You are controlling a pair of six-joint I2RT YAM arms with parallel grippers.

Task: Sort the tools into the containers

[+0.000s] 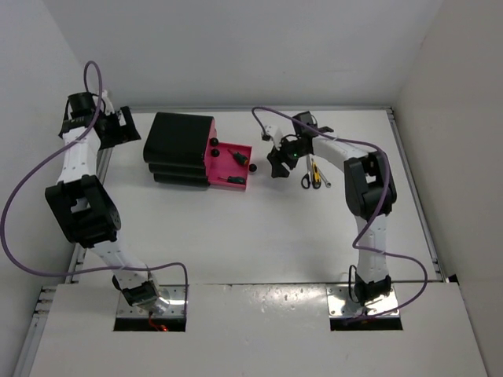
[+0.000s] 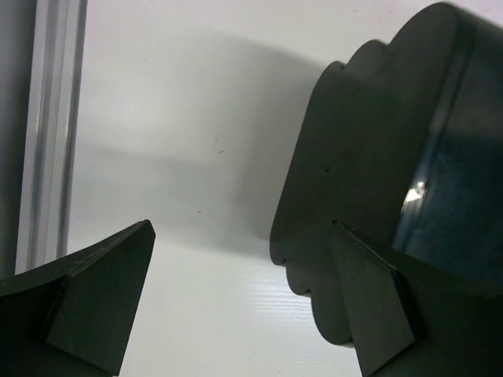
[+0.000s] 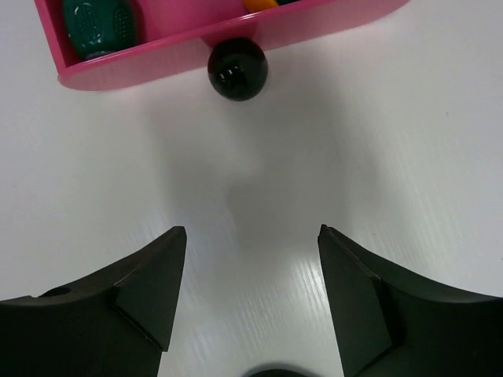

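The black cabinet (image 1: 179,148) stands at the back left with pink drawers; the lowest drawer (image 1: 230,166) is pulled out, with two small dark tools in it. In the right wrist view its pink front wall (image 3: 236,43) and black knob (image 3: 237,69) show, with a green handle (image 3: 100,27) inside. My right gripper (image 1: 277,166) (image 3: 250,259) is open and empty just right of the knob. Black-handled scissors (image 1: 306,181), a yellow-and-black tool (image 1: 313,174) and a thin silver rod (image 1: 323,180) lie right of it. My left gripper (image 1: 124,130) (image 2: 240,259) is open and empty just left of the cabinet.
A metal rail (image 2: 47,133) runs along the table's left edge beside my left gripper. White walls enclose the table at back and sides. My right arm (image 1: 365,188) reaches over the right half of the table.
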